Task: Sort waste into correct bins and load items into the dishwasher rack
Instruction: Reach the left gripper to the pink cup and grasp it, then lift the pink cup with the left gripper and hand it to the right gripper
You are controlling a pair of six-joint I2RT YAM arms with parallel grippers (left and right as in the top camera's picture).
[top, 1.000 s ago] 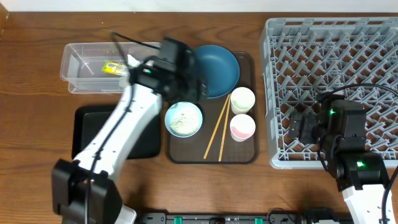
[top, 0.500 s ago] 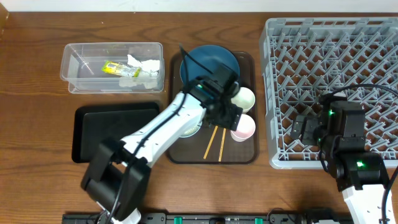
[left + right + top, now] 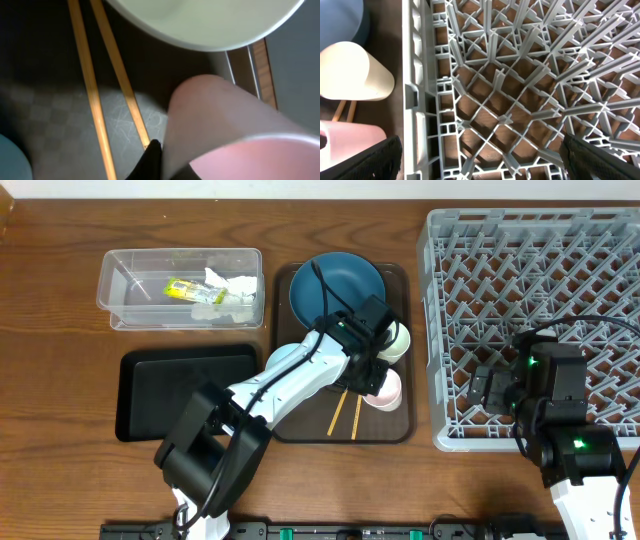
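Left end effector (image 3: 372,376): was down over the right half of the brown tray (image 3: 398,426), pinched right in on the wall of the pink cup (image 3: 225,120). Two dark fingertips (image 3: 152,159) showed in the wrist view, one pressed against the cup's outside, the other inside it.
Pink cup: sat on the right side of the brown tray, toward its near edge, half hidden under that arm from overhead.
Cream cup (image 3: 398,340): on the brown tray too, just behind the pink one. Couldn't tell if they touched.
Chopsticks (image 3: 345,416): lay side by side at a slant on the brown tray, just left of the pink cup.
Plate (image 3: 337,288): dark blue, at the back of the brown tray.
Bowl (image 3: 9,156): just a pale-blue sliver in the left wrist view, on the brown tray left of the chopsticks.
Clear tub (image 3: 115,308): on the bench (image 3: 60,390), left of the brown tray's back end, with the crumpled napkin (image 3: 230,286) and the yellow-green wrapper (image 3: 182,288) inside.
Black tray (image 3: 140,395): just left of the brown tray's near end.
Rack (image 3: 540,240): right of the brown tray, close alongside.
Right end effector (image 3: 482,161): spread wide with nothing in it, hanging over the rack corner nearest the brown tray.
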